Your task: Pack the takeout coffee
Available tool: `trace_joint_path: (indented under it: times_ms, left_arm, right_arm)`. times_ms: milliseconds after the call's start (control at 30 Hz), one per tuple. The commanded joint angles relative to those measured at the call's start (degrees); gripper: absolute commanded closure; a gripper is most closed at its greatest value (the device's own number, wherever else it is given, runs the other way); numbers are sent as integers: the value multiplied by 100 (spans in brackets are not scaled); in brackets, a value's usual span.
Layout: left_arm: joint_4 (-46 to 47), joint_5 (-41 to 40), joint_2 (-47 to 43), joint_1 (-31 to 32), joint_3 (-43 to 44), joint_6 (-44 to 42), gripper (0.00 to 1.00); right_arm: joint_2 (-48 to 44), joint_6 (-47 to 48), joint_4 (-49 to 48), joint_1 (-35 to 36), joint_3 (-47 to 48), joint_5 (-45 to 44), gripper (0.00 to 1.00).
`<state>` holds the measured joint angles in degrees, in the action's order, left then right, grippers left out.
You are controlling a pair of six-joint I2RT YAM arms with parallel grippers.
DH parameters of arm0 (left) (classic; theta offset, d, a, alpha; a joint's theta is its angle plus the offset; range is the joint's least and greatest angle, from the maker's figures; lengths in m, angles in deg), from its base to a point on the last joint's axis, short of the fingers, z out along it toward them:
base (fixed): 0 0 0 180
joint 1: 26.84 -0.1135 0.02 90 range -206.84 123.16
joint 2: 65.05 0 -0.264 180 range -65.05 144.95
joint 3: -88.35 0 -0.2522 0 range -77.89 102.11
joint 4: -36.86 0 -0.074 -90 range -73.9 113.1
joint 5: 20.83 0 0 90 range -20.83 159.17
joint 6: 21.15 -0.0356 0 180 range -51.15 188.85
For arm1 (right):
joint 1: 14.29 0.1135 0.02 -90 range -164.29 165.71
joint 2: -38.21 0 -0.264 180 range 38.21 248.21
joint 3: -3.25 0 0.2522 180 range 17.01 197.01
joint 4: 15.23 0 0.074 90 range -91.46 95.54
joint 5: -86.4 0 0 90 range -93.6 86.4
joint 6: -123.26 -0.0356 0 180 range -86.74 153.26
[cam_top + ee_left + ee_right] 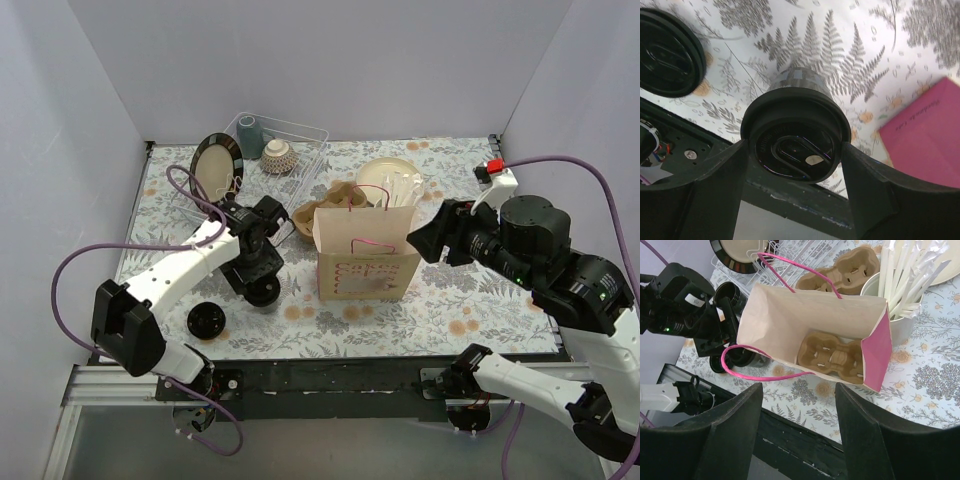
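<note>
Left end effector (794, 147): clenched on the takeout coffee cup (796, 117). Both fingers (715, 192) press the rim of the black lid from opposite sides. The cup is upright, its grey checkered wall visible below the lid. Whether its base rests on the desk (480, 300) or hangs just above it cannot be told.

Cup position: left of the paper bag (367, 262), near it but apart, towards the near edge of the desk. It is outside the bag.

A second cup with a black lid (205, 321) stands on the desk, near the cup on its left and not touching it.

Right end effector (797, 432): released, fingers spread wide with nothing between them. It hangs above the right side of the bag, looking down into the open mouth.

The bag stands upright with pink handles and a pink side panel. A cardboard cup carrier (832, 357) lies on its bottom with all pockets vacant.

A second carrier (852, 270) sits behind the bag. A white holder of wrapped straws (892, 315) stands just beside the bag's far right corner. The wire rack (300, 140) at the back left holds a dark plate (214, 166).
</note>
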<state>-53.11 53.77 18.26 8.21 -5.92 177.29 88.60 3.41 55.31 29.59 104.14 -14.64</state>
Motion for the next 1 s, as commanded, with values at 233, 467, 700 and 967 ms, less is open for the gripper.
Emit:
trace_joint_path:
  times_ms: [233, 467, 700, 967]
  left_arm:
    - [115, 397, -193, 1794, 10, 1283, 61]
    - [0, 265, 379, 2515, 327, 1732, 57]
    - [-61, 169, 178, 2595, 371, 2023, 22]
    - [-114, -734, -482, 2595, 968, 1505, 2]
  right_arm:
    - [-345, 145, -26, -2, -180, -257, 33]
    - [-565, 242, 211, -11, -144, -179, 32]
    - [-768, 295, 422, -11, 22, -99, 28]
    - [-1294, 330, -227, -11, -495, 173, 1]
